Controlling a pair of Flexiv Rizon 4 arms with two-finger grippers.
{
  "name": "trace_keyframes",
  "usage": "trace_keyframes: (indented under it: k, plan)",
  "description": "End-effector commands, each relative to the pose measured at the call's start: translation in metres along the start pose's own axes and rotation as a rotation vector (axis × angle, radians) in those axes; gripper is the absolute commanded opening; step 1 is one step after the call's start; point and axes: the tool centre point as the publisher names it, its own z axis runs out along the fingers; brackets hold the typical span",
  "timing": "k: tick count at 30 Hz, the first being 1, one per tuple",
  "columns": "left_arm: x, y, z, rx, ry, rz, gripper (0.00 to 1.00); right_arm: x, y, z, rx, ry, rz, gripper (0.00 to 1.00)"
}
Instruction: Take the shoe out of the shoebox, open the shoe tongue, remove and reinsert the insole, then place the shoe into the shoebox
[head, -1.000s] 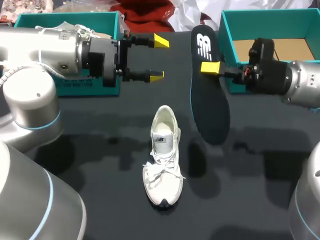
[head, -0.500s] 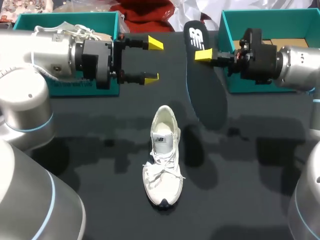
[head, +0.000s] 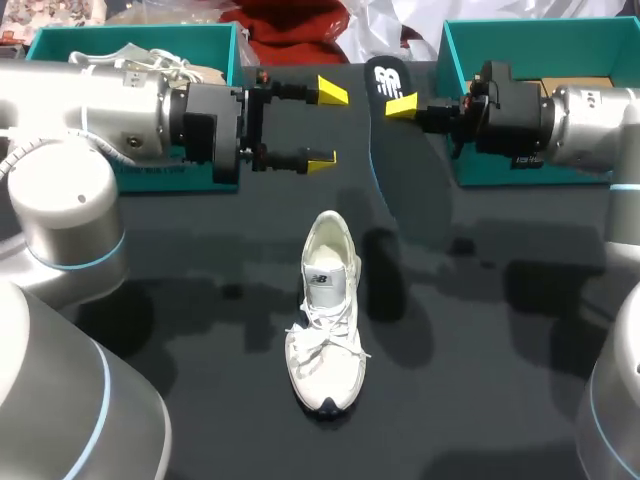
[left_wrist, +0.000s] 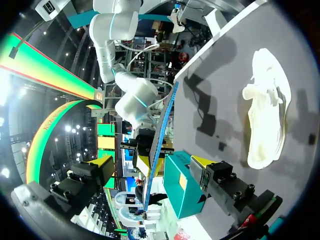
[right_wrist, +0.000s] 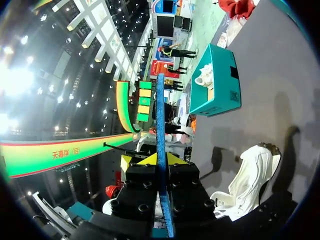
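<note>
- The white lace-up sneaker (head: 325, 325) stands on its sole near the middle of the black table (head: 480, 380), toe toward us and heel opening toward the far edge. Nothing touches it, and its laces lie loose over the front.
- The dark foam insole with a bright blue edge and a white logo at its heel (head: 405, 170) is out of the sneaker and up in the air beyond it. It hangs tilted, logo end toward the far edge and the long dark face turned our way.
- Our right gripper (head: 402, 104) holds the insole near the heel end. The right wrist view shows the blue edge running straight between its two fingers, pinched from both sides, so the gap is narrow.
- Our left gripper (head: 328, 125) hangs just beside the insole, apart from it, with its yellow tips spread wide and nothing between them. In the left wrist view the insole shows edge-on ahead of the open fingers.
- The teal cardboard shoebox on the right (head: 455, 100) sits behind the right gripper, with a brown floor showing inside.
- The second teal box on the far left (head: 130, 40) lies behind our left arm and holds another white shoe.
</note>
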Motion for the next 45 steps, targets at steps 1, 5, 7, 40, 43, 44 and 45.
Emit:
trace_keyframes:
  k: [1,5,7,40,43,44,45]
  plan:
    - [0.0,0.003,0.005,0.001,0.0,0.001,1.0,-0.003,0.004,0.003,0.016,0.001,0.001,0.0]
    - [0.0,0.003,0.005,0.001,0.0,0.001,1.0,-0.003,0.004,0.003,0.016,0.001,0.001,0.0]
    - [0.001,0.003,0.008,0.001,0.0,0.0,1.0,-0.003,0.004,0.003,0.016,0.001,0.001,0.0]
    - [0.013,0.025,0.055,-0.04,0.007,-0.019,0.39,-0.023,0.022,0.02,-0.02,-0.013,0.239,0.0]
    - [0.014,0.026,0.056,-0.044,0.006,-0.026,0.38,-0.023,0.022,0.02,-0.02,-0.013,0.239,0.0]
    - [0.015,0.026,0.057,-0.045,0.006,-0.03,0.37,-0.023,0.022,0.02,-0.02,-0.013,0.239,0.0]
    - [0.015,0.026,0.057,-0.045,0.005,-0.033,0.36,-0.023,0.022,0.02,-0.02,-0.013,0.239,0.0]
